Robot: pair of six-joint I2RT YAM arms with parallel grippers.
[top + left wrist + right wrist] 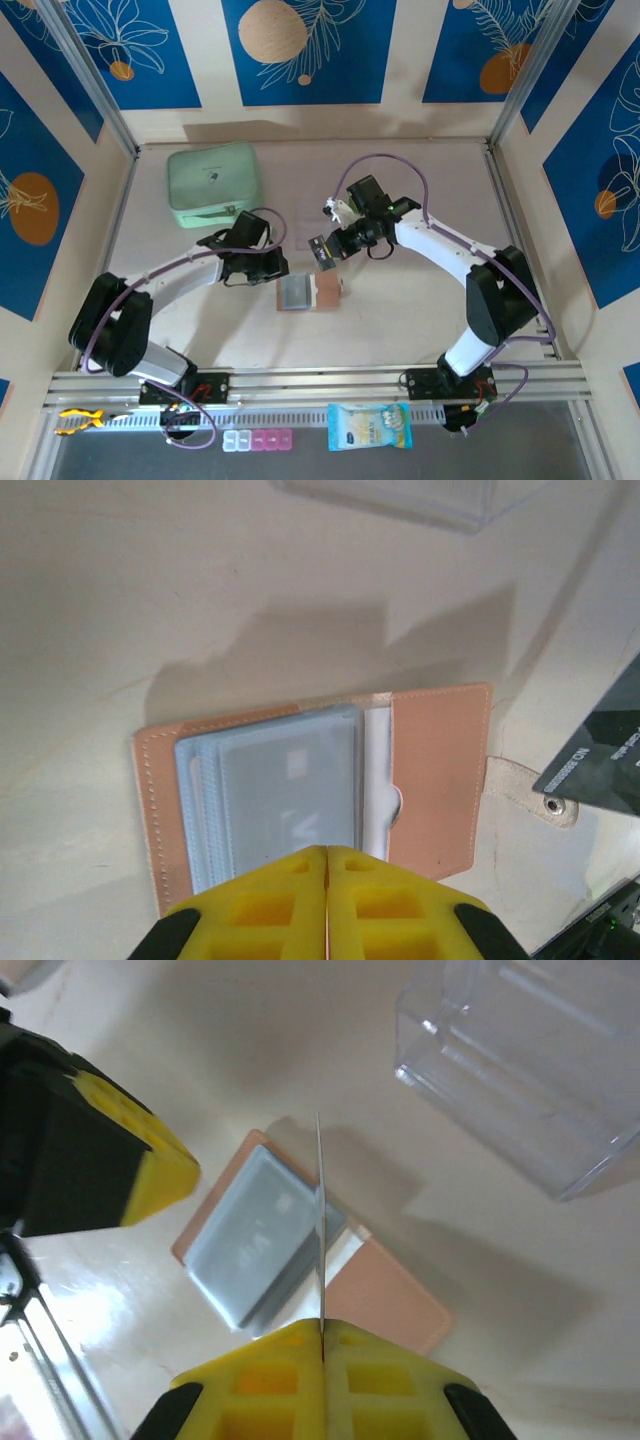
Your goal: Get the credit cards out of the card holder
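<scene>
Our left tool (327, 853) is shut over the open card holder (440, 770) (flat on the surface (200, 580)). Our right tool (322, 1328) pinches a credit card (319, 1210) above it.

card holder (440, 770): tan, open, lying flat | credit card (600, 755): dark, raised beside it

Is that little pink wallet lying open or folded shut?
Open: the card holder lies spread flat, its grey inner pockets facing up and its snap tab unfastened.
</scene>
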